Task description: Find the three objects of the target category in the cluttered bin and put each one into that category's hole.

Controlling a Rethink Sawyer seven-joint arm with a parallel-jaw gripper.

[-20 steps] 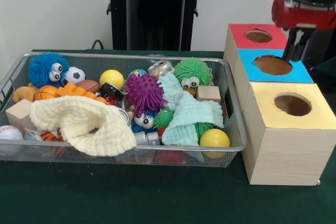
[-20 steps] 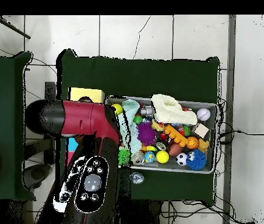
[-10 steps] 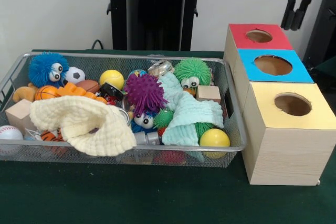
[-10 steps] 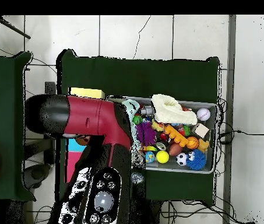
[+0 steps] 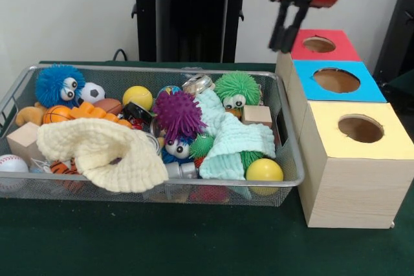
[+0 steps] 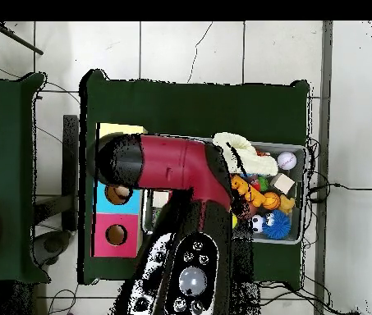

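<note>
The wire mesh bin (image 5: 292, 179) is full of toys and cloths. No wrapper wad shows plainly. A dark, red-printed crumpled piece (image 5: 137, 114) by the purple spiky ball and a red thing (image 5: 208, 193) at the front wall may be wrappers; I cannot tell. My gripper (image 5: 282, 50) hangs high over the bin's far right corner, just left of the red box (image 5: 336, 47). Its fingers are closed and hold nothing. In the overhead view my arm (image 6: 181, 168) covers the gripper and the bin's left half; the bin's right end (image 6: 301, 193) shows.
Three wooden boxes with holes stand right of the bin: red, blue (image 5: 336, 80) and yellow (image 5: 359, 128). In the bin lie a cream cloth (image 5: 97, 153), a mint cloth (image 5: 233, 140), spiky balls, yellow balls, wooden blocks and silvery cans (image 5: 197, 83).
My gripper rose from just above the blue box's hole, then swung left across the red box to the bin's far right corner. The bin's contents have not moved.
</note>
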